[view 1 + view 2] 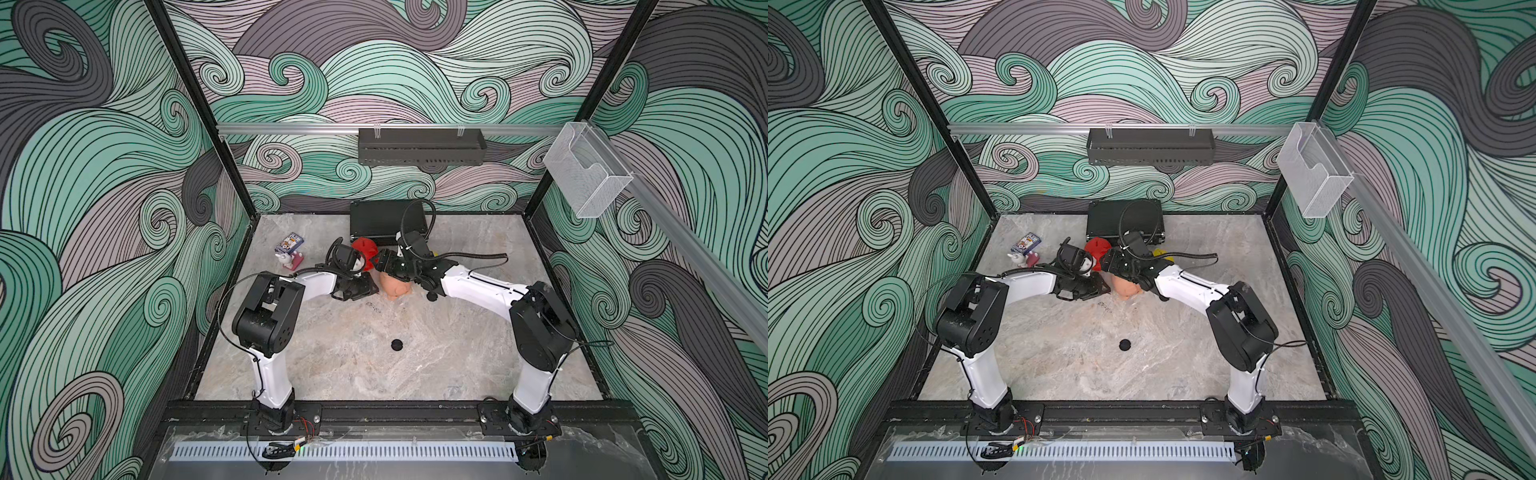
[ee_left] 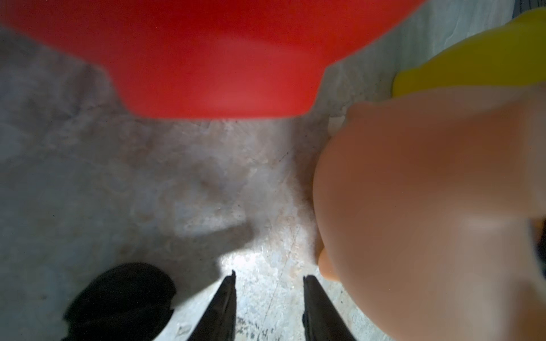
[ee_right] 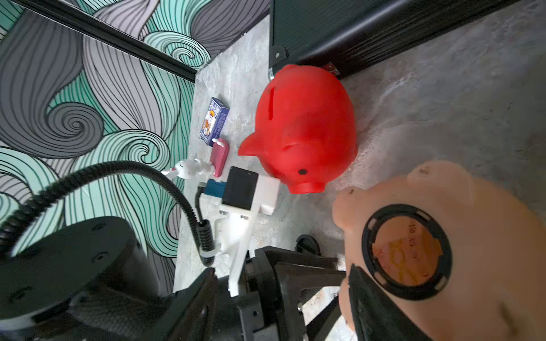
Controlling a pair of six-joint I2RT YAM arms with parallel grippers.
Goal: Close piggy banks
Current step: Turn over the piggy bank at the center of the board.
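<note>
Marble tabletop (image 1: 415, 365), peach pig (image 3: 472, 236) near right hand (image 3: 384, 310), belly ring showing

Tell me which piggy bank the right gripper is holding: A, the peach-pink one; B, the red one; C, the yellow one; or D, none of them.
D: in the right wrist view a finger of the right gripper only overlaps the peach-pink piggy bank, which shows its belly, while the red piggy bank stands free on the table.

Two arms with glossy white links, bulky black joint housings, black coiled cables and dark ridged jaws.
</note>
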